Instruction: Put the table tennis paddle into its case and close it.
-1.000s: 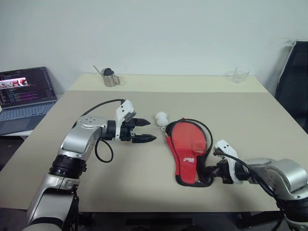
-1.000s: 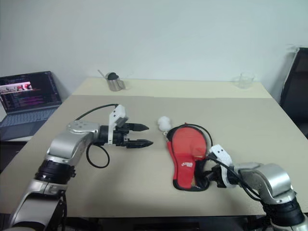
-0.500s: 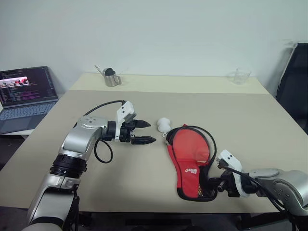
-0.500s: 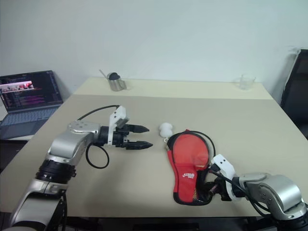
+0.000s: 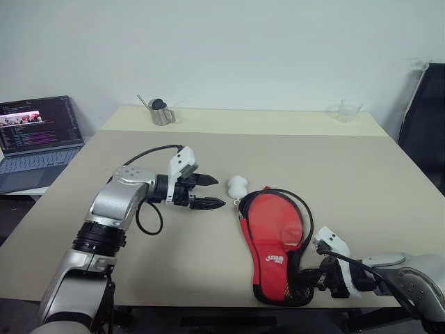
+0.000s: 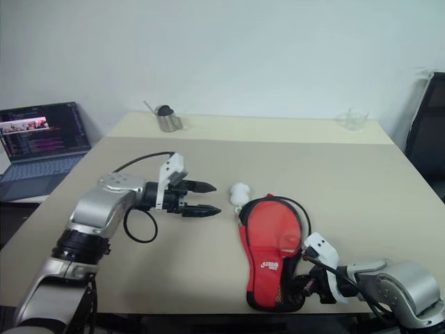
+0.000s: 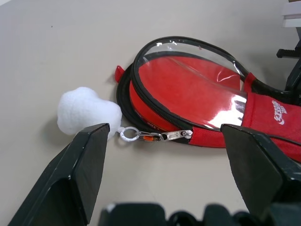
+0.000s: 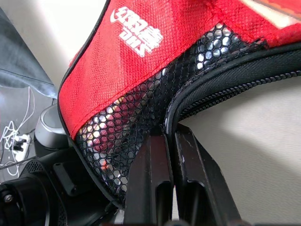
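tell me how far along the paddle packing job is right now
Done: the table tennis paddle lies inside the case, its red face showing through the clear window. In hand: the right gripper is shut on the case's edge at the handle end, near the table's front edge. Left: the flap gapes, with the zipper pull and white charm just beyond the open left gripper's fingertips, so zipping is not yet done.

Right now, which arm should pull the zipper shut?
Left, probably. Its open left gripper hovers beside the zipper pull and white charm, while the right gripper is shut on the case edge.
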`<action>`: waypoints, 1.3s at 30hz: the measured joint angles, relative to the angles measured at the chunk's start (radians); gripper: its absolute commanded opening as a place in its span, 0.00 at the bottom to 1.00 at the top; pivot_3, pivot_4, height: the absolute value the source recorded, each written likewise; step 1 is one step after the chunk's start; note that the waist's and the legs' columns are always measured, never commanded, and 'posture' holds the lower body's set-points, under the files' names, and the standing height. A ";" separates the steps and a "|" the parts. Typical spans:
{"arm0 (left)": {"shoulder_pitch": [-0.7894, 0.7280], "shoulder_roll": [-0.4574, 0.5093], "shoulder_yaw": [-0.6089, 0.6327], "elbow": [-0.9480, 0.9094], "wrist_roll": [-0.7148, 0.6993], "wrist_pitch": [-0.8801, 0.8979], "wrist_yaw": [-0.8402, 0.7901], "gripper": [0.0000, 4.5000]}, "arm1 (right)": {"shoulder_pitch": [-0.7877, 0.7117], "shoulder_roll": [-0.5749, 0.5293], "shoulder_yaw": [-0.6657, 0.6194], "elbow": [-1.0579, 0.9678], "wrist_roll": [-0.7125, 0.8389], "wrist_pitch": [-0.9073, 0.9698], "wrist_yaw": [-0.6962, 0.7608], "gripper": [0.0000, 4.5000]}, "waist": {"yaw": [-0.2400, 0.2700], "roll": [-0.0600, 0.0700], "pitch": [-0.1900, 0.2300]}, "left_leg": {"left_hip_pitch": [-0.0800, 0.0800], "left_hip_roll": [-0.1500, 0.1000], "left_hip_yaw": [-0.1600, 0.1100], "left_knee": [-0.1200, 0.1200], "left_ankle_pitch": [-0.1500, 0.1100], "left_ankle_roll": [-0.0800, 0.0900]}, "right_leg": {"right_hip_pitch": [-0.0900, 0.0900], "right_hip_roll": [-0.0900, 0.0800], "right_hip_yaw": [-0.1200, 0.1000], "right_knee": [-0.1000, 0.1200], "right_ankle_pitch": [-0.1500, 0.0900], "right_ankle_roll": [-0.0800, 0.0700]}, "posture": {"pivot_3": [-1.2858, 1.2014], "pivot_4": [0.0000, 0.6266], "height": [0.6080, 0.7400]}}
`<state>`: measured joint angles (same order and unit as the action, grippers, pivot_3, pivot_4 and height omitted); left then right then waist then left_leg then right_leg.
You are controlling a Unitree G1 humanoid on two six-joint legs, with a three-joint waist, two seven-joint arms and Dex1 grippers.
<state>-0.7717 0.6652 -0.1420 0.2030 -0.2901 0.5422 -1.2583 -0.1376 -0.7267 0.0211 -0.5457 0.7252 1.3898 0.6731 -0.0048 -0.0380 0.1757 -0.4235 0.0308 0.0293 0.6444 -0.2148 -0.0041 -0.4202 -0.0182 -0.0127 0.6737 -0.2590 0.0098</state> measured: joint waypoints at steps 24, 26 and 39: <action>-0.005 0.000 -0.009 0.009 0.002 0.017 -0.002 0.92 | 0.020 0.025 -0.010 0.005 0.048 0.003 0.003 0.15 | -0.003 0.000 0.000 | 0.002 0.000 0.001 0.001 0.000 0.000 | 0.000 0.000 0.001 0.004 0.000 0.000 | 0.52 0.24 1.00; -0.006 -0.001 -0.009 0.011 0.003 0.016 -0.001 0.92 | 0.005 0.025 -0.010 0.007 0.058 0.009 0.009 0.30 | -0.004 0.000 0.000 | 0.004 0.000 0.001 0.001 0.000 0.000 | 0.001 0.000 0.001 0.005 0.000 -0.001 | 0.52 0.24 1.00; -0.046 -0.031 -0.009 0.090 0.035 -0.038 0.033 0.92 | -0.076 -0.095 -0.011 0.087 0.082 -0.039 0.068 0.99 | 0.002 0.000 0.000 | 0.007 -0.001 0.001 0.004 0.002 0.001 | 0.007 -0.002 0.002 0.003 0.001 0.001 | 0.52 0.24 1.00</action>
<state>-0.8176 0.6338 -0.1510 0.2932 -0.2548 0.5046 -1.2254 -0.2135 -0.8216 0.0098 -0.4584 0.8070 1.3505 0.7412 -0.0025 -0.0383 0.1755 -0.4161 0.0293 0.0305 0.6487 -0.2133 -0.0027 -0.4133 -0.0201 -0.0106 0.6767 -0.2576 0.0107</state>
